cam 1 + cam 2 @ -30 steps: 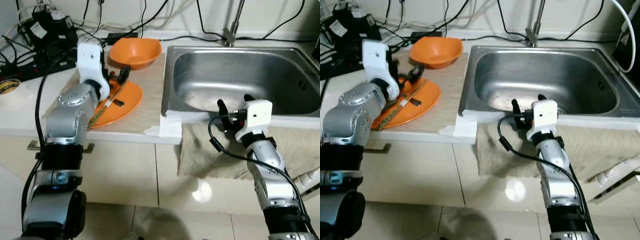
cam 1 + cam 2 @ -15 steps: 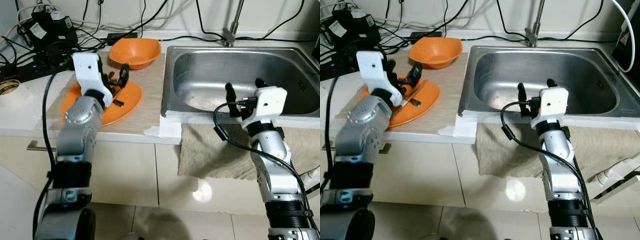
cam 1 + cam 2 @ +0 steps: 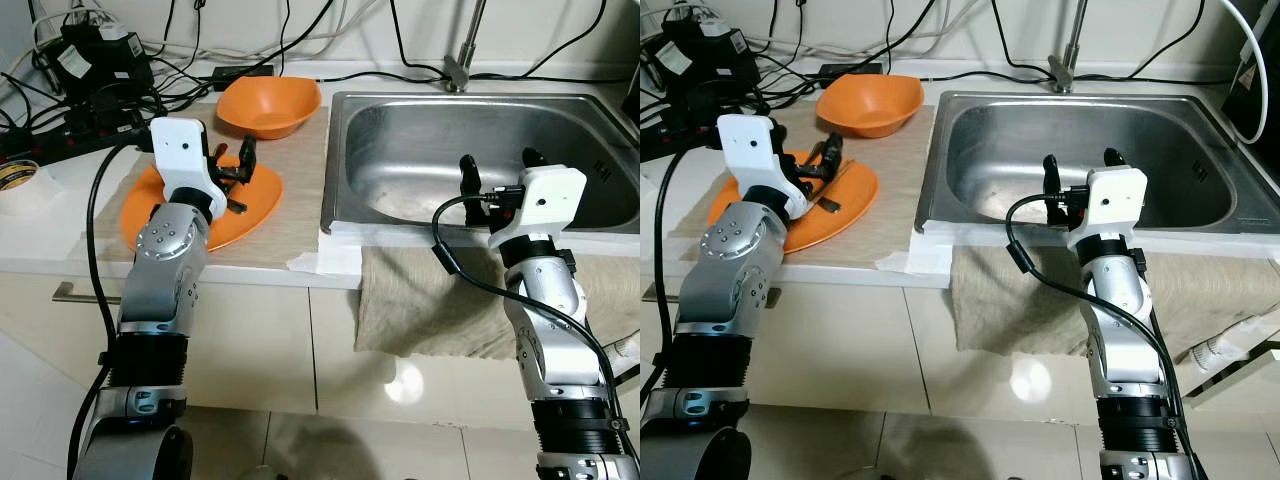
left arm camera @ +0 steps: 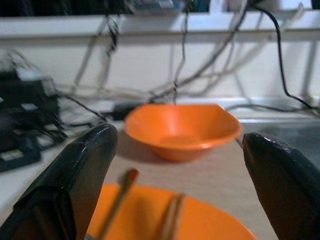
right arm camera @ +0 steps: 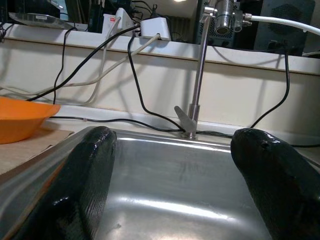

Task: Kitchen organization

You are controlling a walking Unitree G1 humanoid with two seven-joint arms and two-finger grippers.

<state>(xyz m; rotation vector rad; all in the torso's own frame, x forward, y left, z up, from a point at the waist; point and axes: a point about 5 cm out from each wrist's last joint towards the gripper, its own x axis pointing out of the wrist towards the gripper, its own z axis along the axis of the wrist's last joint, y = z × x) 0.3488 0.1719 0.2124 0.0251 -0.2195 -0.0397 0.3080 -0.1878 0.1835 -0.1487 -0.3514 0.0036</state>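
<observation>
An orange plate [image 3: 256,201] lies on a beige mat on the counter, left of the sink. Chopsticks [image 4: 171,220] rest across it. My left gripper [image 3: 232,163] hovers low over the plate's far part, open with nothing between its fingers. Behind the plate sits an orange bowl [image 3: 270,103], which the left wrist view shows straight ahead as the bowl [image 4: 182,128]. My right gripper [image 3: 497,170] is open and empty above the front rim of the steel sink [image 3: 420,130].
A beige cloth [image 3: 430,300] hangs over the counter's front edge below the sink. A faucet [image 3: 463,45] stands behind the basin. Power strips and tangled cables [image 3: 95,75] crowd the back left. A tape roll [image 3: 18,175] sits at the far left.
My right gripper has risen from the counter's front edge to above the sink rim. My left arm has drawn back, uncovering more of the plate, with its gripper still over it.
</observation>
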